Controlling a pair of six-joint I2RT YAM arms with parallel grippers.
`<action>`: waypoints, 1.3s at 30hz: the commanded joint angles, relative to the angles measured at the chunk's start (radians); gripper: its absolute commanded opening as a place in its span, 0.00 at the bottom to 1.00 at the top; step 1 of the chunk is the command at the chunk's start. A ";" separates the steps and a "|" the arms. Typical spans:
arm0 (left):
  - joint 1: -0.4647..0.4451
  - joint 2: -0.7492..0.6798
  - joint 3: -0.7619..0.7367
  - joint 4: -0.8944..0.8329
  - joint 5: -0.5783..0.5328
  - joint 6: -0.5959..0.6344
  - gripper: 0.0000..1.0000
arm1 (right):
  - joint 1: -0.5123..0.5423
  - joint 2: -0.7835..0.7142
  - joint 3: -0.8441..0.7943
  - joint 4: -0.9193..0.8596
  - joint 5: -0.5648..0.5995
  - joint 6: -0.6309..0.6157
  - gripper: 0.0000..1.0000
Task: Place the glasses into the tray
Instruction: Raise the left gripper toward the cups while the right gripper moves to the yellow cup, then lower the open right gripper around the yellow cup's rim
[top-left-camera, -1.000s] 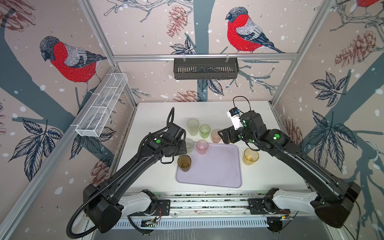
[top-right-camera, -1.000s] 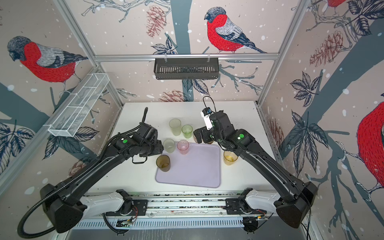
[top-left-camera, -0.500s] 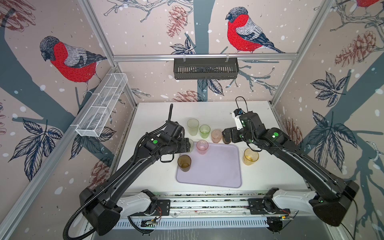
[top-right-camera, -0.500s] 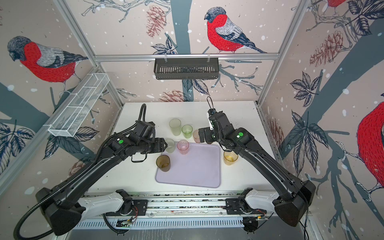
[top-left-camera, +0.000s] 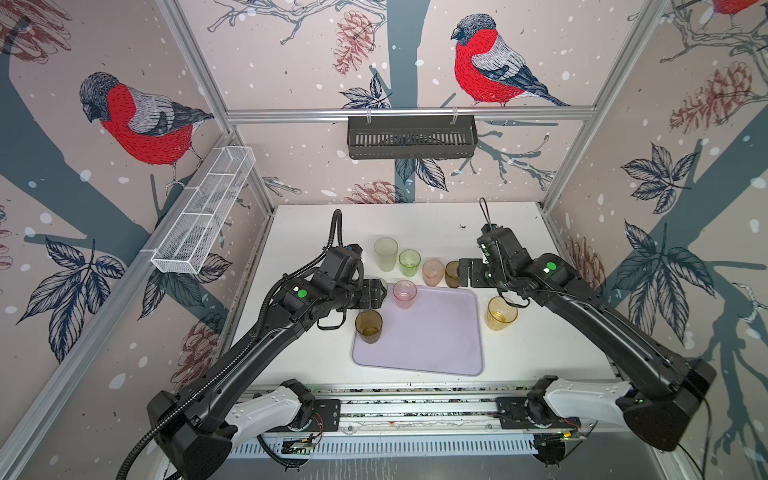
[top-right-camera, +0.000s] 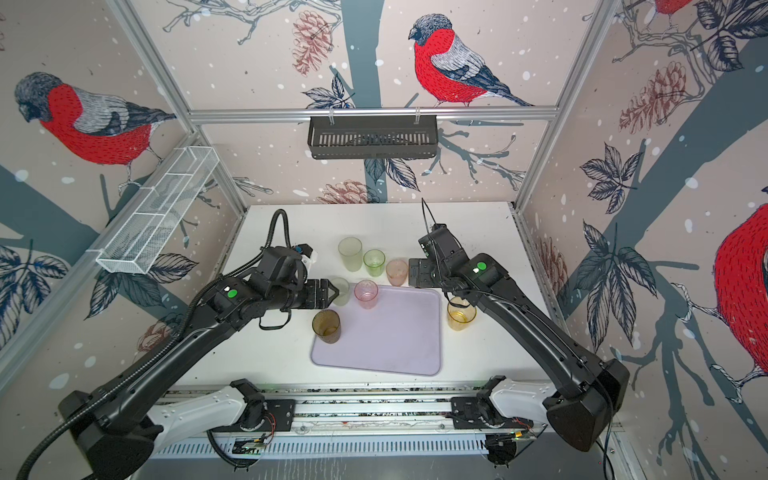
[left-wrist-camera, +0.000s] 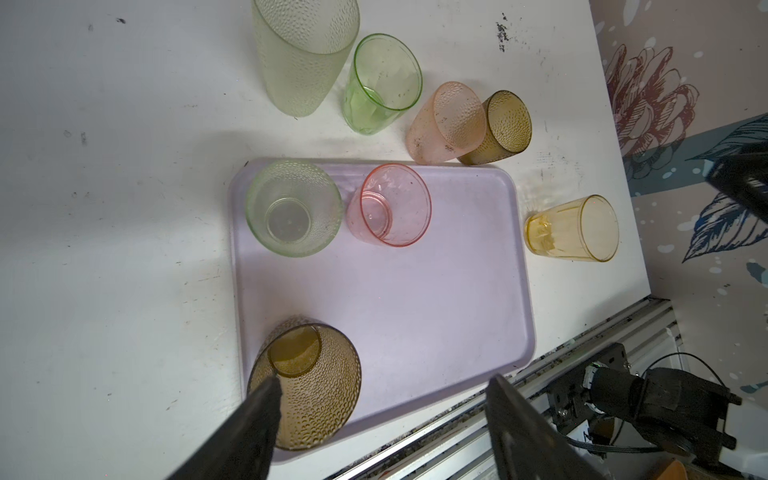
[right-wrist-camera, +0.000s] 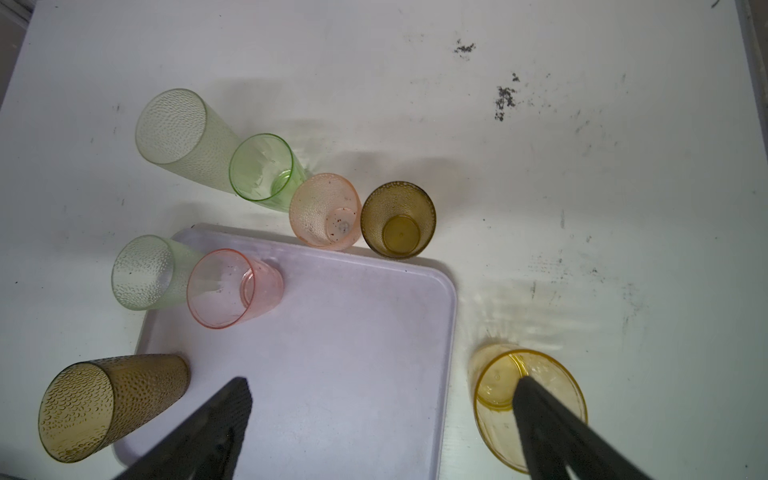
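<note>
Lightness and slick, stiff walls are my guess for the amber glass (left-wrist-camera: 573, 228); I'd pinch it mid-wall. Both left jaws and right jaws stand released, empty.

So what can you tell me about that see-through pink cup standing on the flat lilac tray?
The clear pink tumbler is round and tapered, wider at the rim than at the base, with a smooth, faintly faceted wall that looks like tinted plastic. It stands upright, mouth up and empty, on the pale lilac rectangular tray, near its far edge. A frosted pale green dimpled tumbler stands close beside it; whether they touch I cannot tell.
</note>
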 joint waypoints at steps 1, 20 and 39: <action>-0.002 -0.010 0.000 0.055 0.037 0.048 0.82 | -0.023 0.000 -0.017 -0.028 -0.013 0.064 1.00; -0.001 0.086 0.074 0.094 0.013 0.054 0.97 | -0.360 -0.043 -0.100 -0.036 -0.204 -0.114 1.00; -0.002 0.179 0.136 0.182 0.094 0.086 0.98 | -0.525 -0.116 -0.262 -0.065 -0.225 -0.124 1.00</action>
